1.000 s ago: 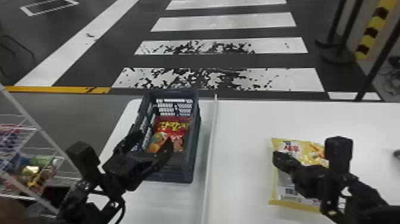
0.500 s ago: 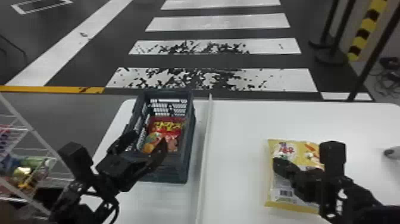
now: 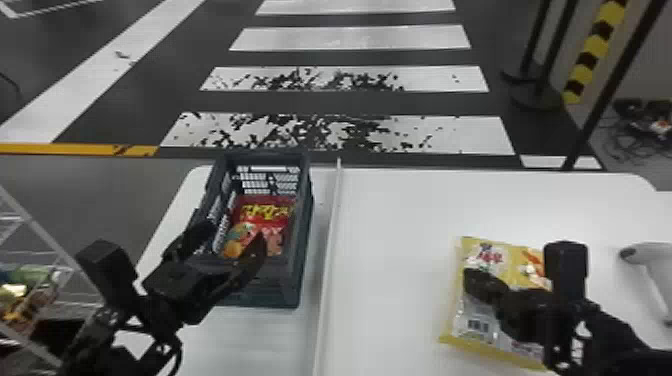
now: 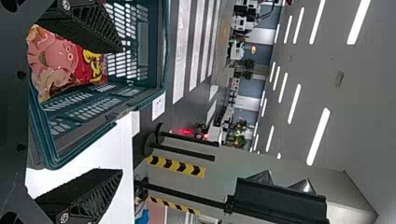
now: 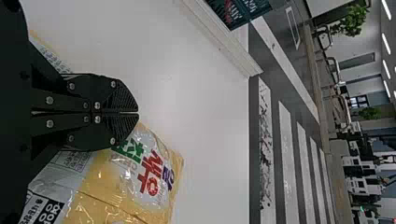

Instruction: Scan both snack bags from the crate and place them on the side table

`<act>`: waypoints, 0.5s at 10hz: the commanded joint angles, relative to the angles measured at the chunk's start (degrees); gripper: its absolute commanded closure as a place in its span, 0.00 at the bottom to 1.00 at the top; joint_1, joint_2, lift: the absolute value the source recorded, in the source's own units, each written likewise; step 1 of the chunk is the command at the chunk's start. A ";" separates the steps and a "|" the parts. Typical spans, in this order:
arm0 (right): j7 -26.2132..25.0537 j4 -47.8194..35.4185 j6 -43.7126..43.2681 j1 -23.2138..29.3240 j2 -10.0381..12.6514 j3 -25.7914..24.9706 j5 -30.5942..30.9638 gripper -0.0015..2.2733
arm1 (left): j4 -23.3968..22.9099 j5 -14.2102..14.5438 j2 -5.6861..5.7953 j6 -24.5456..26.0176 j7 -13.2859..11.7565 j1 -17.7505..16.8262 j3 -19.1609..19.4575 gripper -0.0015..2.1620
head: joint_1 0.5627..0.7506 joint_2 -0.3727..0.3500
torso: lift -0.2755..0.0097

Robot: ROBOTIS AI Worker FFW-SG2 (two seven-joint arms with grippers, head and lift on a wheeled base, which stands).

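The yellow bag [image 3: 475, 305] lies out of the crate [image 3: 270, 290], beneath the right gripper [image 5: 138, 113], whose fingers are closed on it. The red bag [image 3: 267, 212] is in the crate, just ahead of the left gripper [image 4: 122, 110], fingers spread and empty. The scanner [image 3: 650, 270] rests to the right gripper's right. Probably one bag is unloaded; whether it is scanned, I cannot tell. The red one needs lifting out, scanning and placing.
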 commanded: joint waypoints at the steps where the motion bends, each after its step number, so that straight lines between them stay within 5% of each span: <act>1: 1.12 -0.06 0.12 0.09 -0.01 -1.61 1.20 0.99 | 0.01 0.00 0.02 0.04 0.00 -0.01 -0.03 0.04 | 0.70 0.63 | 0.63; 5: 2.97 -6.21 2.93 2.99 0.08 -1.35 0.05 0.99 | 0.27 0.00 0.02 -0.14 0.00 -0.27 -0.11 0.04 | 0.70 0.59 | 0.63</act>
